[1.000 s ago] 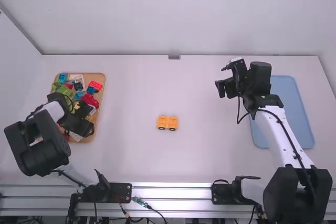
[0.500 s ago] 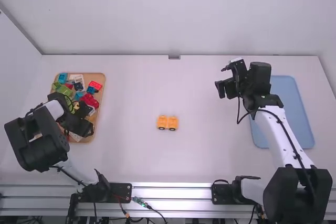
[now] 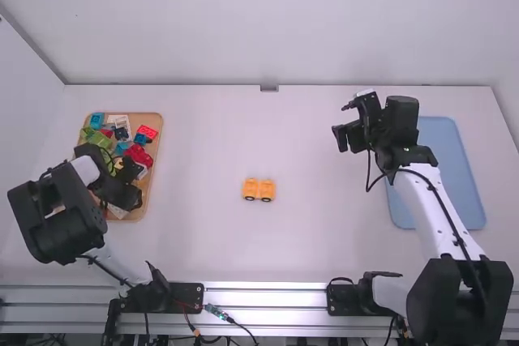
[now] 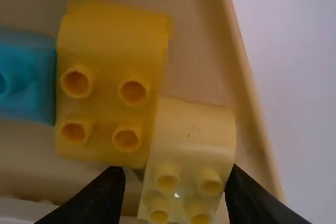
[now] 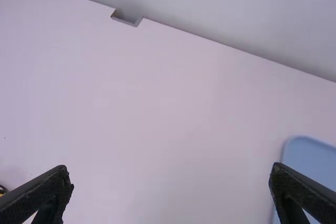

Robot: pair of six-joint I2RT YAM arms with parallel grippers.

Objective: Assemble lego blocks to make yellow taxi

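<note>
Pale yellow plastic, a four-studded block (image 4: 190, 129) lies in the wooden tray (image 3: 159, 147) with its studded end between the fingers of the left gripper (image 3: 123, 192) and its smooth end reaching past the tips. Those fingers stand apart. One comes right up along the block's side, though whether it touches I cannot tell; a narrow gap shows between the block and the other finger, so it isn't clamped. A deeper yellow block (image 4: 110, 82), also with four studs showing, sits right beside the pale one, just ahead of the finger on the gap side. Past that yellow block, farther out from the fingers, is a blue block (image 4: 23, 74), and a white piece (image 4: 23, 211) lies near the same finger. More red, green and blue pieces (image 3: 139, 154) fill the tray beyond the left gripper, away from the arm bases.

On the white surface (image 3: 243, 241), between the two grippers and well apart from both, rests an orange wheeled piece (image 3: 259, 190). It lies nearer the arm bases than the fingers of the right gripper (image 3: 347, 138), and to the left of them. The right gripper hangs over the surface, its fingers wide apart with nothing held between them. To the right of those fingers lies a blue tray (image 3: 470, 192), partly under the right arm (image 3: 434, 208).
</note>
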